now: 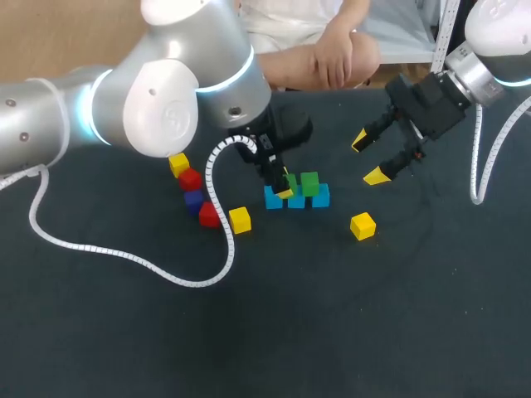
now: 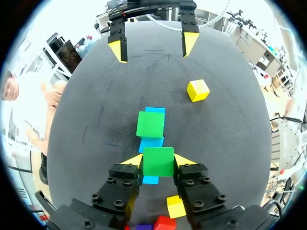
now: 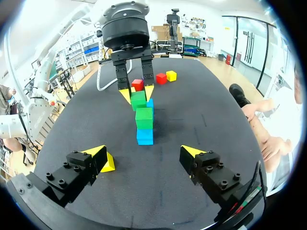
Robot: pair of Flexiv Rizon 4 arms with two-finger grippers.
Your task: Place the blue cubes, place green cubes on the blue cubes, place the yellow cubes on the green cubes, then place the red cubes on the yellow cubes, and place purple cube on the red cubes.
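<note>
Green cube [image 3: 138, 100], clamped between the left gripper's [image 2: 158, 163] yellow-tipped fingers, sits above the blue cube row [image 1: 297, 200]; the right gripper's [image 3: 144, 152] fingers stand wide apart.

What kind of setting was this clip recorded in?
Likely a robotics lab bench: left arm and right arm over a dark table, left end effector gripping a green cube above blue cubes.
</note>
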